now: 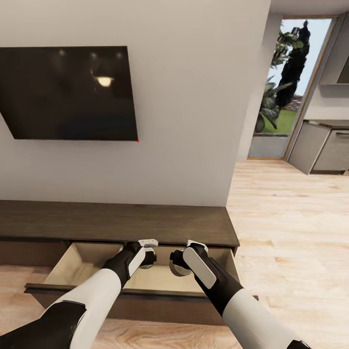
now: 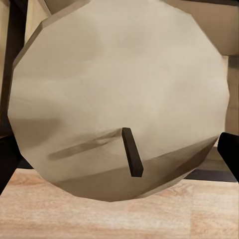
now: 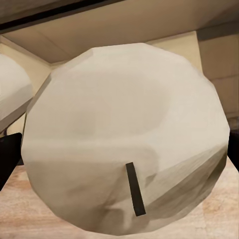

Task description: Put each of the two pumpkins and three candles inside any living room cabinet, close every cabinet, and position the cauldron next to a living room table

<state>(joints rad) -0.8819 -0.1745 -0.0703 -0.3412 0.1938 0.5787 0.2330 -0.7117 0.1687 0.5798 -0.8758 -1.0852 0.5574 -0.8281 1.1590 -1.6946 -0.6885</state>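
Observation:
The long dark brown cabinet (image 1: 111, 222) stands against the wall, with a pale beige drawer (image 1: 80, 269) pulled out toward me. Both arms reach over that drawer. My left gripper (image 1: 148, 253) is shut on a grey-beige candle (image 1: 149, 262), whose flat top and dark wick (image 2: 132, 152) show close up in the left wrist view. My right gripper (image 1: 188, 256) is shut on a second candle (image 1: 177, 268), seen as a candle (image 3: 124, 134) in the right wrist view with the other candle (image 3: 10, 89) beside it. Both candles hang just above the drawer's inside. No pumpkins, cauldron or table are in view.
A black TV (image 1: 68, 92) hangs on the wall above the cabinet. Light wooden floor (image 1: 291, 232) spreads to the right toward a glass door (image 1: 286, 82) and grey kitchen units (image 1: 322, 145). The drawer front (image 1: 145, 296) juts out close below my arms.

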